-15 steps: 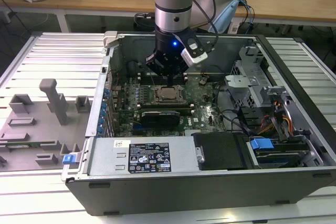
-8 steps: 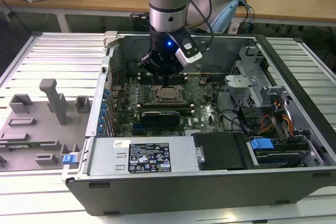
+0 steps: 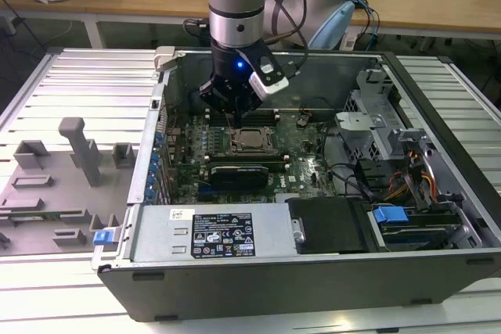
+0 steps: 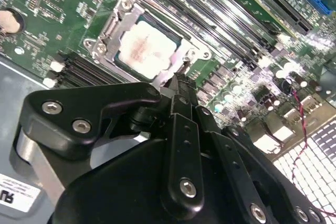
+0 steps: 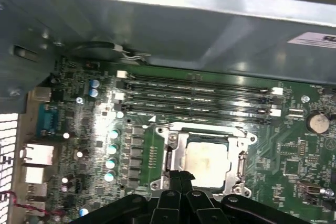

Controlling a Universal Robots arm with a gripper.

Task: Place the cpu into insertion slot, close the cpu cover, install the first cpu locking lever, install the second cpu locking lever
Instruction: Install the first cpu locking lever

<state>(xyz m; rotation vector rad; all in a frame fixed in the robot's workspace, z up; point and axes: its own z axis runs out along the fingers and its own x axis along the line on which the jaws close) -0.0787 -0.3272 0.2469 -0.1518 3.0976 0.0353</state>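
Second wrist view has the gripper (image 4: 178, 80) with its two dark fingers drawn together, no gap showing at the tips, and nothing visibly between them. The tips sit right at the edge of the insertion slot (image 4: 197, 53), close above the board; whether they touch the metal cannot be told. Both wrist views show the cpu (image 5: 207, 158) lying flat in that slot, pale top facing up, its edges square with the frame. Being square, it has no long axis. The cpu cover (image 5: 207, 132) lies down around it, and the chip shows through the cut-out centre. The cpu's sides run parallel to the long black memory slots (image 5: 199, 95) just beside the socket.

In the exterior view, the cpu (image 3: 250, 140) sits at about five o'clock from the gripper (image 3: 235, 115), on the green circuit board (image 3: 305, 150) inside the open computer case (image 3: 313, 279). The arm comes down from twelve o'clock.
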